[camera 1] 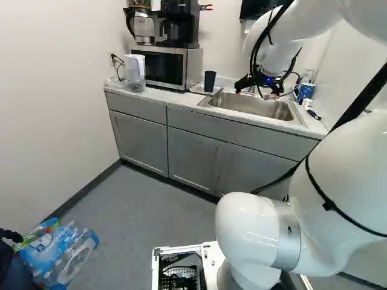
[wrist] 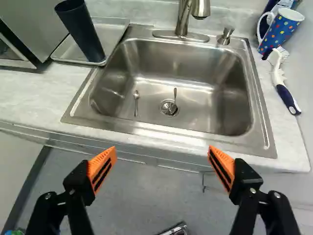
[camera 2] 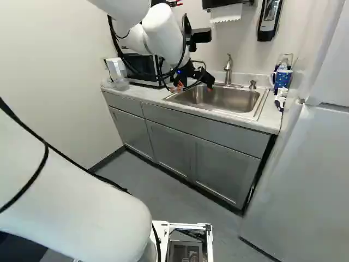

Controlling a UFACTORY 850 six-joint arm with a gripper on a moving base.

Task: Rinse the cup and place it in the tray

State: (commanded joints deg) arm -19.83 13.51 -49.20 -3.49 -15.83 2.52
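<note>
A pale marbled counter [wrist: 39, 98] runs along the back wall over grey cabinets [camera 1: 142, 145], with a grey floor [camera 1: 139, 205] before it and a white refrigerator [camera 2: 311, 180] standing past its right end. At its left end are a clear pitcher [camera 1: 134, 71] and, just beside it, a microwave [camera 1: 163, 67] carrying a glass kettle [camera 1: 144, 27] and a coffee maker [camera 1: 178, 24]. Wrapped plastic bottles [camera 1: 60, 254] lie at the lower left of the left base view. A paper towel dispenser [camera 2: 226, 12] and a soap dispenser [camera 2: 269, 19] hang on the wall above the sink [wrist: 200, 112], which is set into the counter with its faucet [wrist: 183, 19] along the back rim. Two spoons are in the basin: one [wrist: 136, 102] lies on the bottom, the other [wrist: 175, 95] has an end at the drain [wrist: 169, 107]. The black cup [wrist: 82, 30] stands in the tray [wrist: 111, 30] — at its front corner, next to the sink's left edge. Near the counter's back right corner is a blue dotted mug [wrist: 280, 30], with a brush [wrist: 282, 83] along the right edge. The gripper [camera 2: 195, 86] is near the front of the sink, its orange-padded fingers spread wide — the wrist view shows both.
</note>
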